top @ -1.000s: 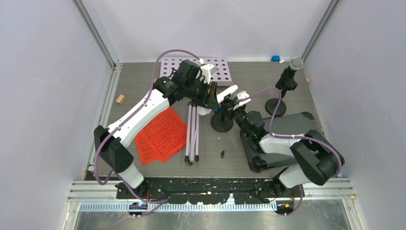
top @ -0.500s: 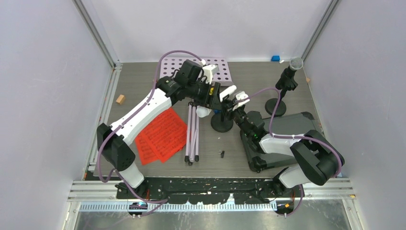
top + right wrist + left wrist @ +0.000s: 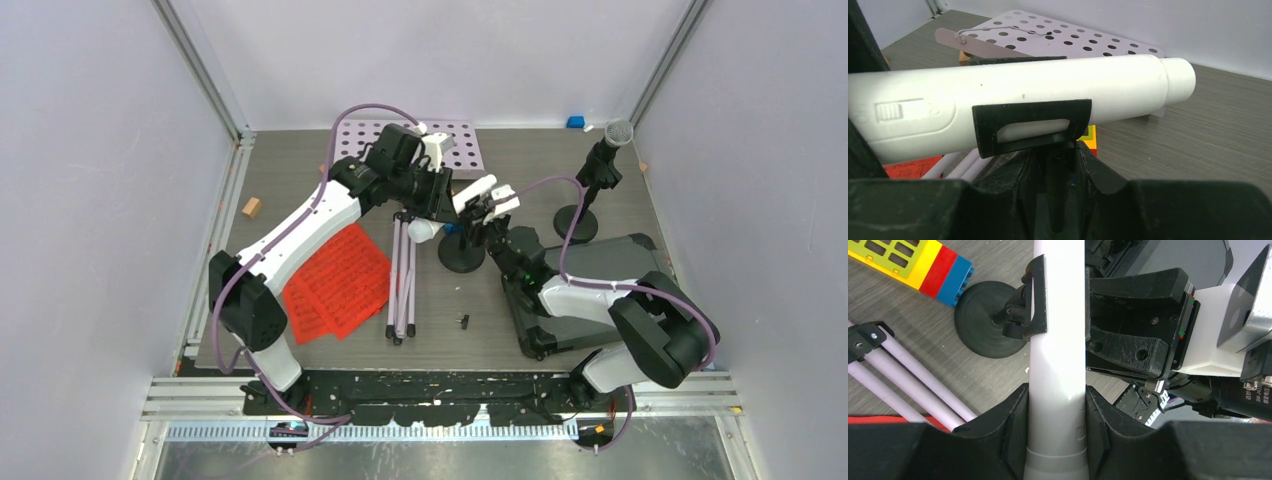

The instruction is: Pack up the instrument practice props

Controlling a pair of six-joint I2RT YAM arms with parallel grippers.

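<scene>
White microphone (image 3: 1057,365) still in holder (image 3: 985,322)

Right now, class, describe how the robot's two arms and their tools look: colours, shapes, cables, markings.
The left arm and right arm have white shell links between bulky black joints, each trailed by a looping purple cable. The left tool and right tool have chunky, angular black fingers. The right tool's mount is a white block with small red and green edge marks.
</scene>
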